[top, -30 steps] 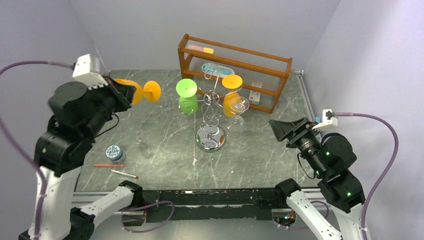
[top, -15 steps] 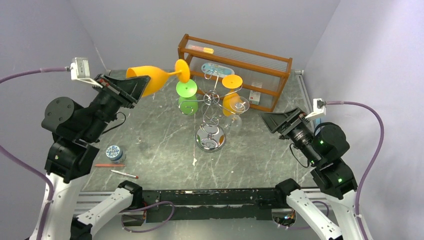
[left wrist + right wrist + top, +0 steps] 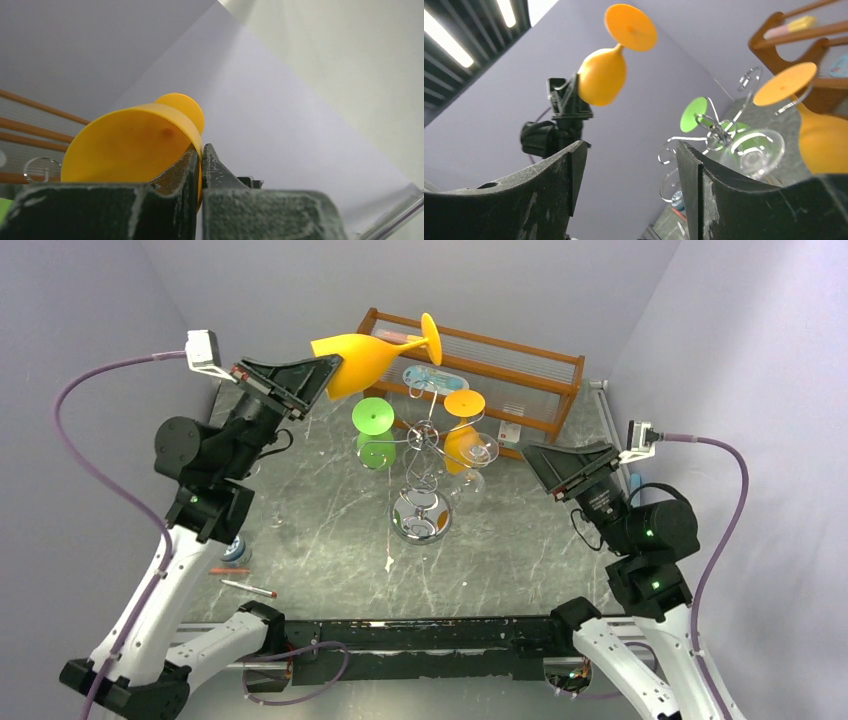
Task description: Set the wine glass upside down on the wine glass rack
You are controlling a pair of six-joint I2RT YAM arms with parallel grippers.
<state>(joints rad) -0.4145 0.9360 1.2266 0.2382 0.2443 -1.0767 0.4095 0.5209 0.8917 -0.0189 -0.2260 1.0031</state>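
Left gripper [image 3: 318,377] nipped shut on the bowl rim of the orange wine glass [image 3: 368,360], foot tipped upward, likely to line it up for hanging. Glass hangs high at 11 o'clock of the rack [image 3: 424,455]. The right gripper [image 3: 572,465] sits at 3 o'clock, spread wide, empty.

Soft, even overhead light fills the top view; the tabletop [image 3: 330,535] carries only faint shadows, and the wine glass rack [image 3: 421,517] glints on its chrome base. Strip lights [image 3: 454,42] glare at the right wrist view's upper left; the right pincer [image 3: 630,150] is fairly sharp. The left pincer [image 3: 201,153] is soft, the wine glass [image 3: 130,145] sharper.
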